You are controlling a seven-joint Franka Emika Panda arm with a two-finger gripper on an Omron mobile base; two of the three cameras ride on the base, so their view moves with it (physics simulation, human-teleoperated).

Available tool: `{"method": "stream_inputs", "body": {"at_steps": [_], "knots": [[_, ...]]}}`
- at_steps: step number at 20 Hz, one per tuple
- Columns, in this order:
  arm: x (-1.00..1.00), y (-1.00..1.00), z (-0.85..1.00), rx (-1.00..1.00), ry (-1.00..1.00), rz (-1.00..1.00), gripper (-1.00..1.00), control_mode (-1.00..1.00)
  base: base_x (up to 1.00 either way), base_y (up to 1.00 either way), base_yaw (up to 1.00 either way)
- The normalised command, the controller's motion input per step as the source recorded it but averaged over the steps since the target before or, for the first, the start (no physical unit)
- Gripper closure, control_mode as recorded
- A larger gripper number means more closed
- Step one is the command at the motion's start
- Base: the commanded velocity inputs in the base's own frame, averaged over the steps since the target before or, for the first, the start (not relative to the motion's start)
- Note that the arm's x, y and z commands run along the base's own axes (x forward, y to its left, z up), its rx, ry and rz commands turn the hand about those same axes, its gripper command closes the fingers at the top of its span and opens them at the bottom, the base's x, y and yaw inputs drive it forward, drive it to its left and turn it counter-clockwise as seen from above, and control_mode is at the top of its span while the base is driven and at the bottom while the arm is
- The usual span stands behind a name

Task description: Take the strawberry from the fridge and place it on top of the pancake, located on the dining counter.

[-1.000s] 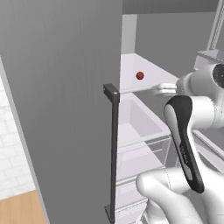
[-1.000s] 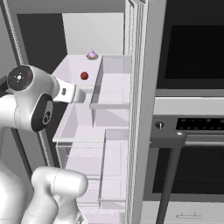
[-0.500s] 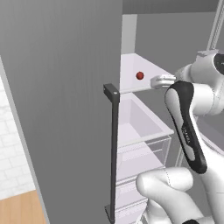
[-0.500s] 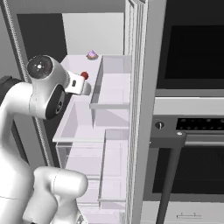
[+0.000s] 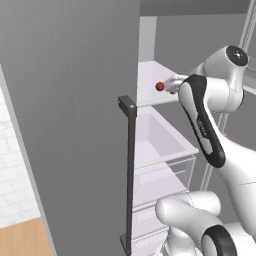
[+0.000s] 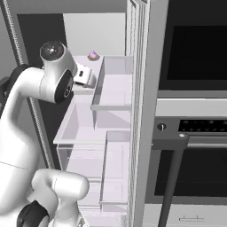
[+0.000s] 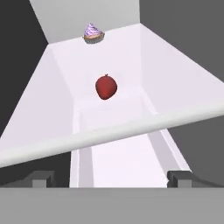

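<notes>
Fridge (image 5: pixel 75 125) door swung wide on the left, its dark handle (image 5: pixel 129 175) standing tall in the foreground; just beyond the door's edge, there's the strawberry (image 5: pixel 159 86), sitting on the white upper shelf (image 5: pixel 150 80), a small dark-red dot against all that pale plastic; and right beside it, from the right, the arm is reaching in over the shelf with the gripper (image 5: pixel 171 86) nose-first toward the berry.

From the hand's own camera the picture is clean: two fingertips (image 7: pixel 40 178) parked at the far corners of the bottom edge, jaws spread as wide as they go, nothing between them, nothing held; the strawberry (image 7: pixel 106 86) lies dead ahead, centred between the fingers, apart from them, with the shelf's front lip (image 7: pixel 109 133) crossing the view between berry and fingers; a little frosted cupcake (image 7: pixel 93 33) sits further back against the rear wall, well clear of the berry.

So the line is everything here: the berry sits straight down the gripper's axis, roundish, slightly taller than wide, no awkward long side to worry about; I'd say the approach wants a plain push forward over that lip, then a close; the risk, to my eye, is clipping the lip or nudging the berry back toward the cupcake.
</notes>
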Motion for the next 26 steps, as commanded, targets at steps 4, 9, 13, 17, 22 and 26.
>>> {"method": "stream_inputs", "body": {"at_steps": [4, 9, 13, 17, 22, 26], "knots": [[0.59, 0.0, -0.02, 0.0, 0.12, 0.0, -1.0, -1.0, 0.0, 0.0, 0.0], [0.56, 0.03, 0.0, 0.0, 0.12, 0.0, -1.0, -1.0, 0.0, 0.0, 0.0], [0.21, 0.15, -0.12, 0.0, 0.01, 0.0, -1.0, -1.0, 0.0, 0.0, 0.0], [0.19, 0.16, -0.18, 0.0, 0.0, 0.0, -1.0, -1.0, 0.0, 0.0, 0.0], [0.22, 0.18, -0.24, -0.01, 0.0, 0.0, -1.0, -1.0, 0.0, 0.0, 0.0], [0.05, 0.0, -0.27, 0.0, 0.0, 0.03, -1.0, -1.0, 0.0, 0.0, 0.0]]}}
